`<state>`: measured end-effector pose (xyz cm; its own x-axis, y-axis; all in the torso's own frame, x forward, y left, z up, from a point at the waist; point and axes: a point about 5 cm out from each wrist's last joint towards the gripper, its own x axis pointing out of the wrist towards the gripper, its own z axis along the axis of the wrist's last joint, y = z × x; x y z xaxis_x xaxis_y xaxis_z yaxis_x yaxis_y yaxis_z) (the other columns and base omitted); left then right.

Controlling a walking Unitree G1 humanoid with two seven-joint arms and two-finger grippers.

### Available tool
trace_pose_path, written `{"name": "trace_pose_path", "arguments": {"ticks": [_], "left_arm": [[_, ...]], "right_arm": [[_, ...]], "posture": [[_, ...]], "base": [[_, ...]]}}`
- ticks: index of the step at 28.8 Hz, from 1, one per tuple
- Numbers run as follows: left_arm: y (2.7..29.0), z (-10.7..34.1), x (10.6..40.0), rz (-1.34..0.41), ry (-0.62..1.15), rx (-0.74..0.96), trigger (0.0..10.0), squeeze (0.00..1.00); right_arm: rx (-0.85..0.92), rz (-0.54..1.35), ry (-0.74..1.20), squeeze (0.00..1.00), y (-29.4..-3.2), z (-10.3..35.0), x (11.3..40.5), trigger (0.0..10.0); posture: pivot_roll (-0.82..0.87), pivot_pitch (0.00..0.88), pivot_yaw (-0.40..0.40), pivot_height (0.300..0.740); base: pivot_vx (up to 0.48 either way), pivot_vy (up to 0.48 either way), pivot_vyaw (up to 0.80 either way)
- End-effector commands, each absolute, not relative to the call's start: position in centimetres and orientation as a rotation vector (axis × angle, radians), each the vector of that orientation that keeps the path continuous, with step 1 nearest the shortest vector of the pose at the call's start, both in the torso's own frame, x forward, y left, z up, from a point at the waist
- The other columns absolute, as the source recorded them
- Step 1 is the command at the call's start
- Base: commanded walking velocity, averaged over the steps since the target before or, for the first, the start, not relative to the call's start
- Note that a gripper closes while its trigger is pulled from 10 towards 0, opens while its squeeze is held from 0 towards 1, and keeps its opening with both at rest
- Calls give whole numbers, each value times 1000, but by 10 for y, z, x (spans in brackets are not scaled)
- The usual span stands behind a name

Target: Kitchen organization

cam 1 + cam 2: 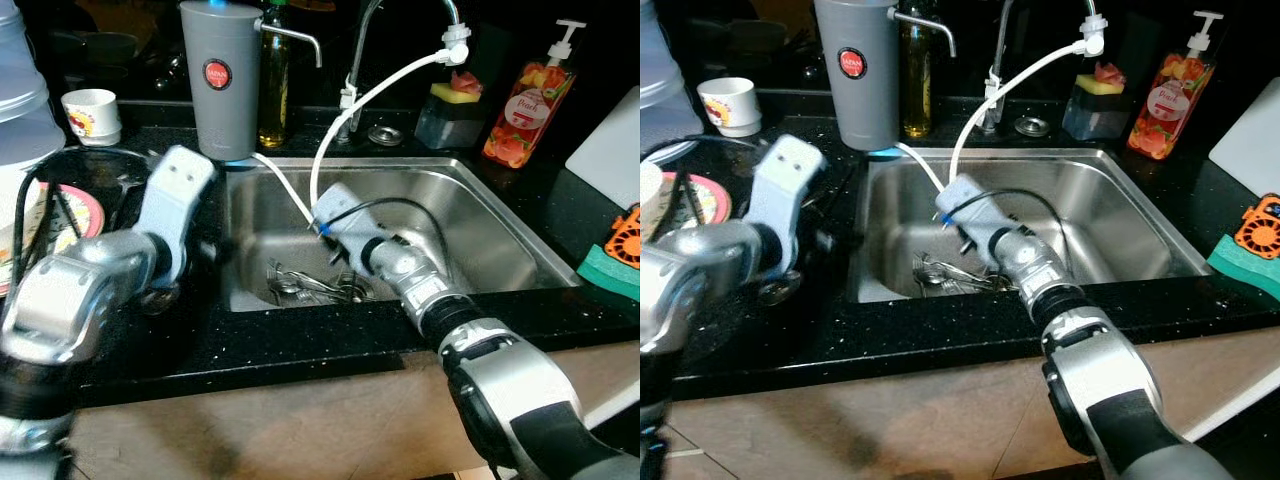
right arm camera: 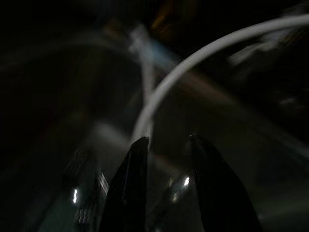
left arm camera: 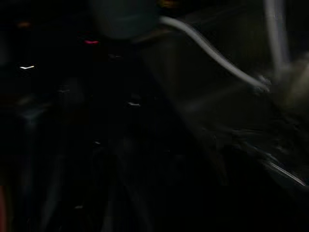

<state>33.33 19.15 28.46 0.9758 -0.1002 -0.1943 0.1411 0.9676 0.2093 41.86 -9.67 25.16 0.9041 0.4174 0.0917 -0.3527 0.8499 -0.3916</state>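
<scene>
Cutlery is lying in the sink, at 6 o'clock of the faucet; thin, slippery, so pinching handles. Right gripper is hovering, slightly parted, empty; left gripper unclear.

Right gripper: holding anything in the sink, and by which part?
Nothing is held. The right gripper hangs in the sink with its fingers apart and a bare gap between them, close to the white hose and above the cutlery.
</scene>
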Motion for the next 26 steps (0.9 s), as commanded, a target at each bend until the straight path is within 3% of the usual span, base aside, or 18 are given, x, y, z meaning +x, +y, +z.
{"name": "trace_pose_path", "arguments": {"ticks": [1,2,4,5,6,7,15,16,17,18,26], "left_arm": [[194,283,336,-73,188,222,10000,0],[194,279,341,-56,175,247,10000,0],[191,276,345,-66,161,269,10000,0],[188,276,348,-76,148,254,10000,388],[187,276,349,-81,138,240,10000,388],[183,276,353,-88,122,227,10000,1000],[173,264,375,-89,149,239,10000,1000],[174,262,378,-75,154,214,10000,933],[175,261,380,-65,155,197,10000,933],[179,257,383,-40,175,192,10000,0],[181,248,393,-61,202,195,10000,0]], "right_arm": [[-304,391,-212,0,-100,258,418,10000],[-190,421,-285,0,-96,268,415,10000],[-123,446,-338,0,-93,275,411,10000],[-103,459,-364,0,-91,277,408,10000],[-96,466,-377,0,-90,278,406,10000],[-85,468,-390,0,-89,279,403,10000],[-109,466,-428,0,-92,268,386,10000],[-111,465,-424,0,-93,266,385,10000],[-109,465,-422,0,-93,265,383,10000],[-107,463,-417,0,-94,264,382,10000],[-119,467,-407,0,-93,264,373,10000]], "posture": [[-15,105,-96,740],[-21,111,-88,740],[-22,111,-86,740],[-26,113,-80,740],[-26,113,-80,740],[-28,114,-76,740],[-30,119,-57,740],[-29,119,-53,740],[-29,119,-53,740],[-30,120,-50,740],[-29,120,-46,740]], "base": [[0,0,0],[0,0,0],[0,0,0],[0,0,0],[0,0,0],[0,0,0],[0,0,0],[0,0,0],[0,0,0],[0,0,0],[0,0,0]]}}
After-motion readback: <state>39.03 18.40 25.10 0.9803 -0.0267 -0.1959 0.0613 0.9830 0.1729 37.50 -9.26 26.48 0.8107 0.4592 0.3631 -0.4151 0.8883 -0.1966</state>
